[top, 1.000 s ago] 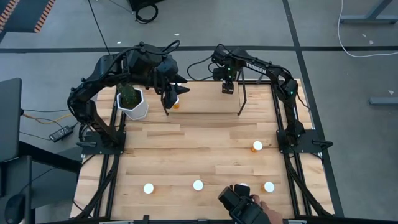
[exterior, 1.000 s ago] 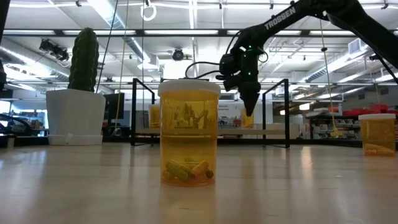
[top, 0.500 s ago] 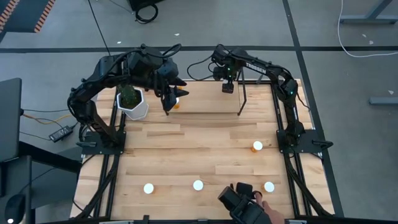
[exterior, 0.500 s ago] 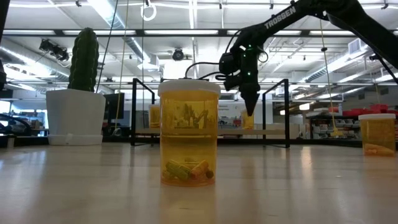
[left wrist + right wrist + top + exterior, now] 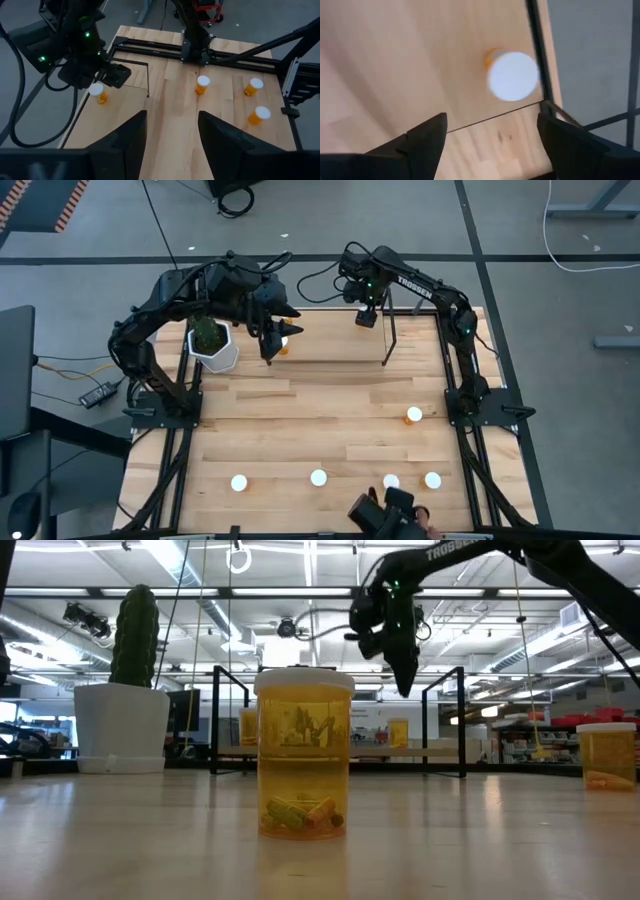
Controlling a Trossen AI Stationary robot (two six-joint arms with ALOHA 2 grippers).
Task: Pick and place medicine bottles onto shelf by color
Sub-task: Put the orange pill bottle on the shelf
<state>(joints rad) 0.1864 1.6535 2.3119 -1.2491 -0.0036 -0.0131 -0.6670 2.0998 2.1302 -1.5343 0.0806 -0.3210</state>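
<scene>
right gripper [image 5: 490,145]: fingers spread, empty, poised above the shelf [image 5: 330,348] at its right end. bottle [image 5: 512,76] directly beneath it on the board, upright, white cap up, beside the black wire upright.
left gripper [image 5: 268,345]: open, at the shelf's left end by a second bottle [image 5: 283,346].
five bottles on the near table, nearest [image 5: 414,414] by the right arm.
cactus pot [image 5: 215,348] beside the shelf.

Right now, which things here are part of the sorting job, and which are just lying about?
Part of the job:
- medicine bottles, amber with white caps
- shelf, wood board with black wire ends
- right gripper, open above a shelved bottle
- left gripper, open

Just lying about:
- cactus in a white pot
</scene>
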